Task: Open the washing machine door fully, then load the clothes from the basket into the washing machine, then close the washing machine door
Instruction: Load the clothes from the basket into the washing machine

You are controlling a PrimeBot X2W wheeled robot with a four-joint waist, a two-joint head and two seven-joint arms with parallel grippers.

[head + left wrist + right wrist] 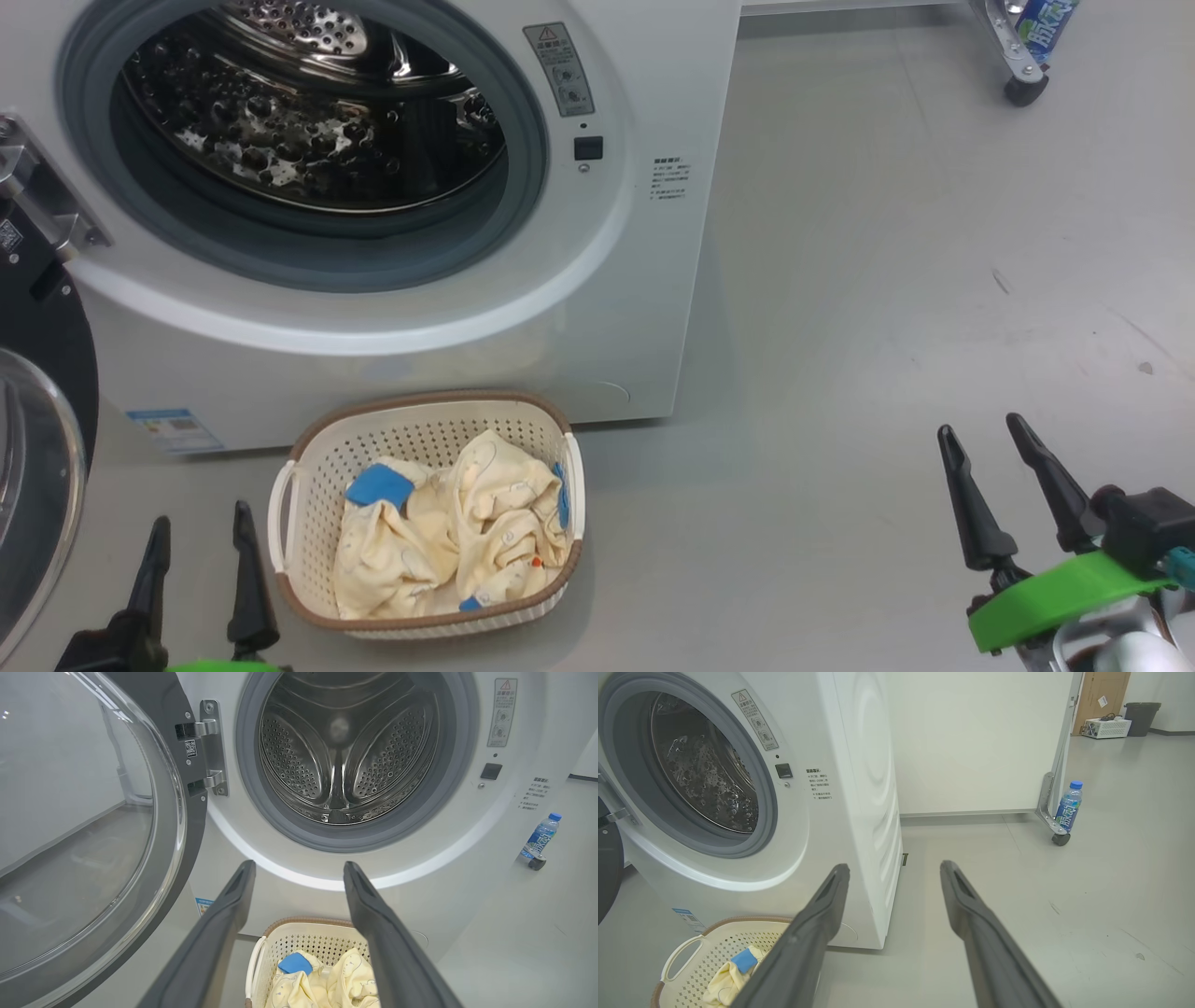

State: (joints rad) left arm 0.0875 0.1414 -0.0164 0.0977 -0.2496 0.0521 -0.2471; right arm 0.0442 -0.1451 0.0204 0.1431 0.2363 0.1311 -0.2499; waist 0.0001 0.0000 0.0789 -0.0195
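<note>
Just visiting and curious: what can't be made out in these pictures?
Door: head view, cut off by the left edge.
Basket front: left wrist view, below the bottom edge, partly behind gripper fingers.
Warning label text: head view, too small.
Bottle: head view, cut by the top edge.

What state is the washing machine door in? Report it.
Open. The washing machine door hangs swung wide on its hinge, clear of the opening, and the steel drum shows uncovered.

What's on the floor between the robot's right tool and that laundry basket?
Nothing: the head view shows bare grey floor from the basket across to the right tool.
</note>
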